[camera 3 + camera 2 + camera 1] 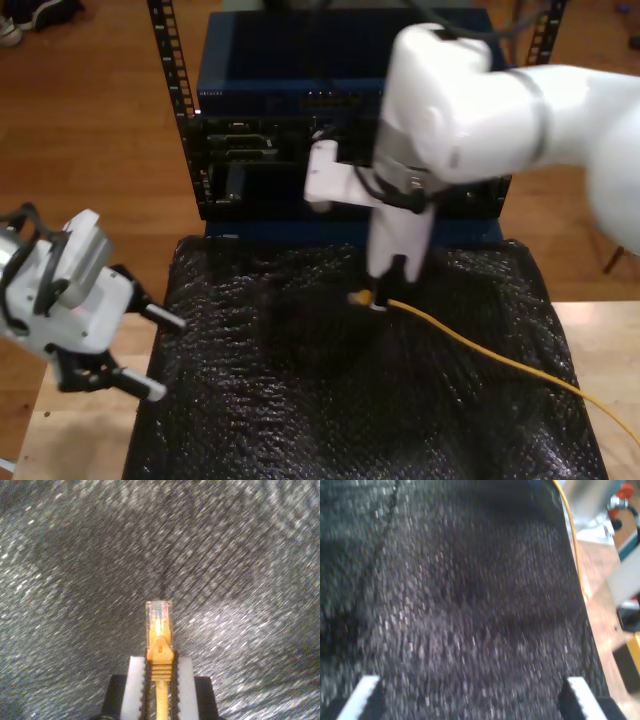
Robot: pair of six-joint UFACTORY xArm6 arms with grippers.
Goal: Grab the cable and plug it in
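The yellow-orange cable (480, 345) trails across the black mat (300, 420) toward the exterior view's right edge. Its clear plug (159, 616) sticks out past the fingertips of my second gripper (159, 672), which is shut on the ribbed boot just behind it. In the exterior view my second gripper (378, 290) hangs just above the mat's middle, in front of the rack. My first gripper (472, 695) is open with nothing between its fingers. It hovers at the mat's edge on the exterior view's left (155, 350). A stretch of cable (572, 535) runs far ahead of it.
A dark equipment rack (330, 110) with ports stands behind the mat at the back of the exterior view. The mat lies on a wooden table (605, 330). Orange and white clutter (620, 510) sits beyond the mat's edge in the first wrist view.
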